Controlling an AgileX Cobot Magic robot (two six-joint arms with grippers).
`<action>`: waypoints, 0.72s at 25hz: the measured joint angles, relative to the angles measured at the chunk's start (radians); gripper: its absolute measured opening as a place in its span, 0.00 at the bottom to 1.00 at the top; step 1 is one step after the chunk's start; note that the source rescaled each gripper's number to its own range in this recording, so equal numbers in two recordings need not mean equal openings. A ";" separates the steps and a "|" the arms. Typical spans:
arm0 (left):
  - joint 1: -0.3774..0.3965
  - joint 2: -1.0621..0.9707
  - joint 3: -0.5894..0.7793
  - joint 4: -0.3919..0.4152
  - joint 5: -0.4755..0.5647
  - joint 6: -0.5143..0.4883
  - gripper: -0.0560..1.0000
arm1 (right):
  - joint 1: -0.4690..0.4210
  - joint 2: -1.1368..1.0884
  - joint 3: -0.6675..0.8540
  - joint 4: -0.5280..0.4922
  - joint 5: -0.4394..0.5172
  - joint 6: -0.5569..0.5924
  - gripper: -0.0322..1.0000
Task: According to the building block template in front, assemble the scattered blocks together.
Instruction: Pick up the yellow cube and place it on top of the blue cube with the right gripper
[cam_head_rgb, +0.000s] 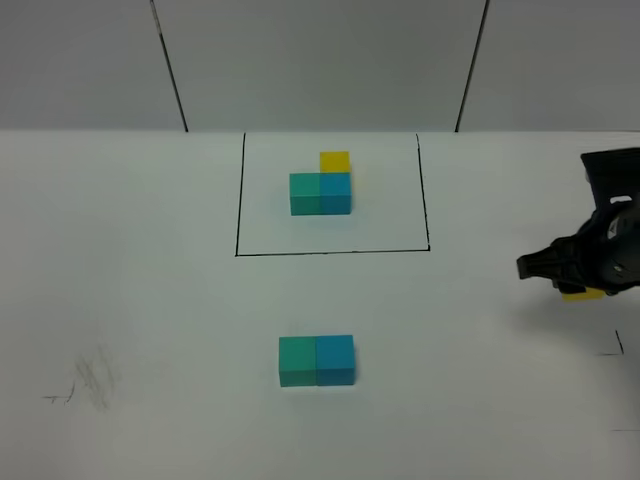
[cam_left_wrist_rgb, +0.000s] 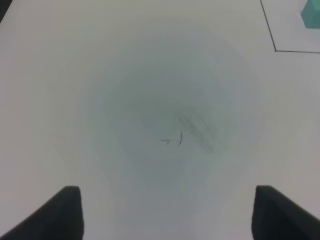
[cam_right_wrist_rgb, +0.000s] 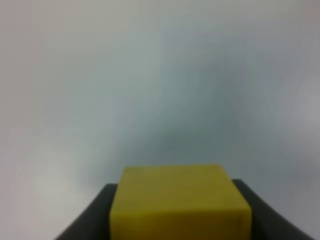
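Squarely between the two dark fingers (cam_right_wrist_rgb: 95, 215) of the right gripper (cam_head_rgb: 577, 280) sits the yellow cube (cam_right_wrist_rgb: 180, 200), one finger pressed against each of its side faces, so the jaws are pinching it. From the high camera this cube shows as a yellow sliver under the gripper at the right edge of the white table (cam_head_rgb: 150, 300), well apart from the others; whether it rests on the surface cannot be told. The teal-green cube (cam_head_rgb: 297, 361) and blue cube (cam_head_rgb: 335, 359) lie touching side by side near the front middle, teal on the left. Behind them, the template (cam_head_rgb: 321, 187) stands inside its black outline (cam_head_rgb: 330, 252). The left gripper (cam_left_wrist_rgb: 165, 215) has its fingers (cam_left_wrist_rgb: 60, 210) spread wide with nothing between them, above faint pencil marks (cam_left_wrist_rgb: 182, 135).
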 joint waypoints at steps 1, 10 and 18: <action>0.000 0.000 0.000 0.000 0.000 0.000 0.54 | 0.029 -0.003 -0.027 0.006 0.020 0.001 0.29; 0.000 0.000 0.000 0.000 0.000 0.000 0.54 | 0.294 0.150 -0.429 0.017 0.273 0.097 0.29; 0.000 0.000 0.000 0.000 0.000 0.000 0.54 | 0.424 0.369 -0.697 0.006 0.430 0.272 0.29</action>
